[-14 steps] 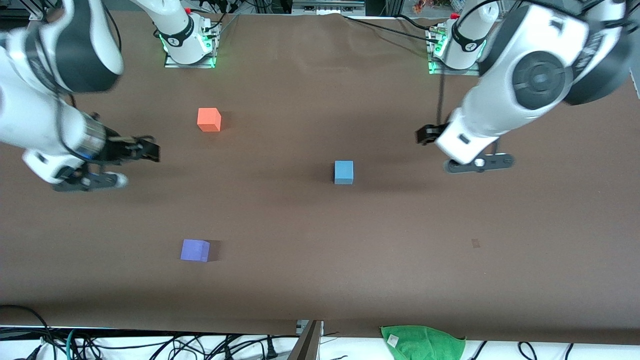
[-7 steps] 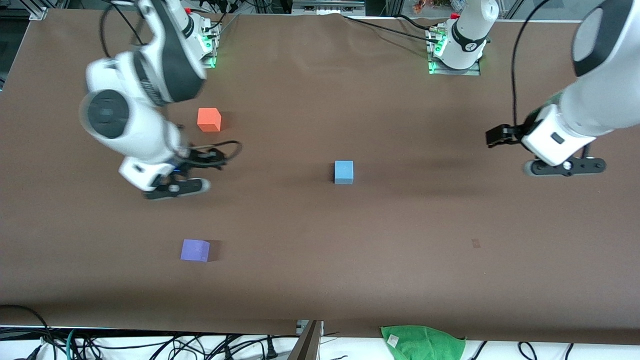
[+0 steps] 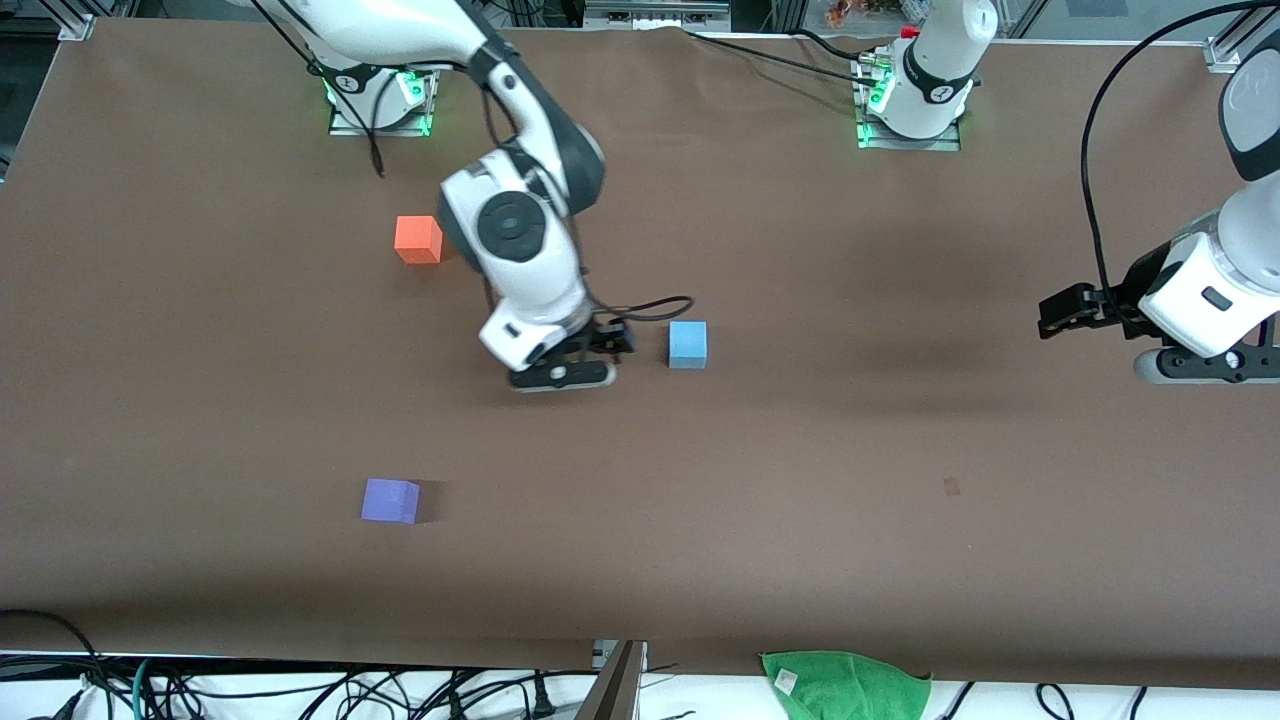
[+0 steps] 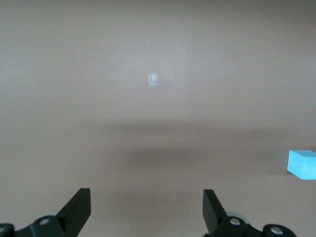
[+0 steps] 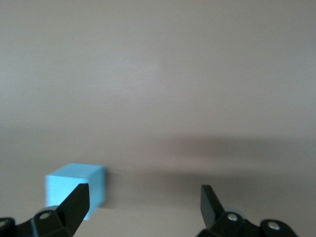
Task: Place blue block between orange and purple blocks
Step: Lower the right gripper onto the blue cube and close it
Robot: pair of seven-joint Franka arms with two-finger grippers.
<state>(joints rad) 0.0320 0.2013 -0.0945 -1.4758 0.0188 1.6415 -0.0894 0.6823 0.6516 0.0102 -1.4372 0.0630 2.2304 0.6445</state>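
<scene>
The blue block (image 3: 688, 344) sits on the brown table near its middle. The orange block (image 3: 418, 239) lies toward the right arm's end, farther from the front camera. The purple block (image 3: 390, 500) lies nearer to the camera. My right gripper (image 3: 618, 340) is open and empty, well above the table, right beside the blue block on the side toward the right arm's end. In the right wrist view the blue block (image 5: 74, 190) shows by one finger of the right gripper (image 5: 143, 202), not between the jaws. My left gripper (image 3: 1055, 315) is open and empty over the left arm's end; in the left wrist view it (image 4: 146, 205) shows with the blue block (image 4: 302, 164) far off.
A green cloth (image 3: 845, 685) lies off the table's near edge among cables. A small dark mark (image 3: 951, 486) is on the table toward the left arm's end. The arm bases stand along the edge farthest from the camera.
My right arm has swept from its end of the table across to the blue block. My left arm has drawn back toward its own end. The blocks have not moved.
</scene>
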